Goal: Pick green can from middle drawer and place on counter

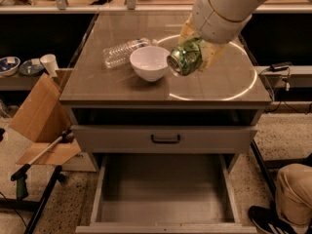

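While pincer (194,57) grips green can (182,60), over counter (219,87), nr bowl (150,63)

The gripper (192,52) holds the can (182,60) above the counter's (97,84) middle, just right of the bowl (149,63). The bottle (122,52) lies just behind and left of the bowl. Below the front edge, under a shut drawer front (122,139), the drawer (165,194) stands pulled out.
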